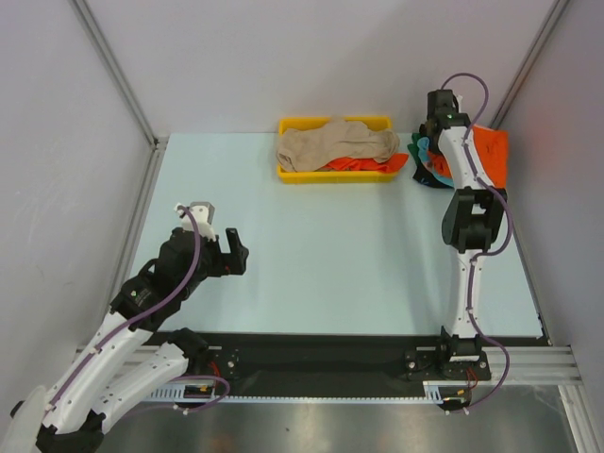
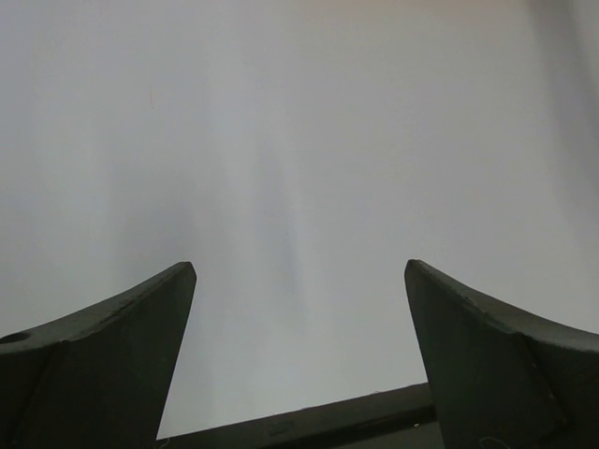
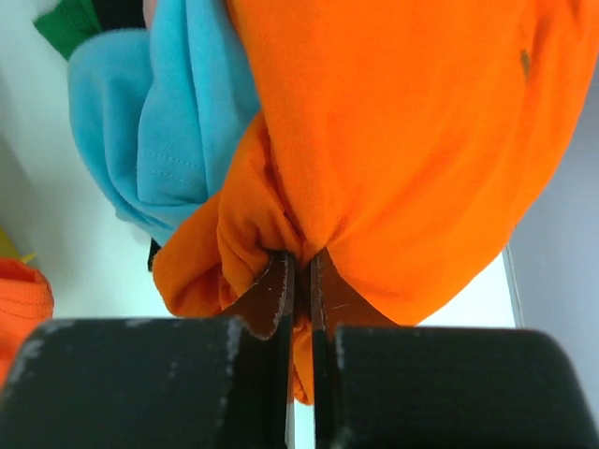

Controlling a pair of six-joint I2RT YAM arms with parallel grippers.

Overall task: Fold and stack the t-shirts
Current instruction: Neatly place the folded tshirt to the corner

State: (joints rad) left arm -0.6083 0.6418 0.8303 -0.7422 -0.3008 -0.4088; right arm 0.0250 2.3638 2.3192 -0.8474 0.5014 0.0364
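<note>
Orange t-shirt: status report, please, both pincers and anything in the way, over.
Right pincer shut on orange t-shirt. Left pincer open, empty. Teal t-shirt touches the orange one; may drag along.

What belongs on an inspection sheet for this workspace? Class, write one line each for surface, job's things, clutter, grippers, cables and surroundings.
Surface: pale blue table.
Job's things: orange shirt at the far right, bunched against a teal shirt; beige shirt heaped in the tray, over orange cloth.
Clutter: yellow tray at the far edge.
Grippers: left gripper open, holding nothing; right gripper shut on the orange shirt.
Cables: purple cables loop along both arms, not snagged.
Surroundings: grey walls; black rail at the near edge.
</note>
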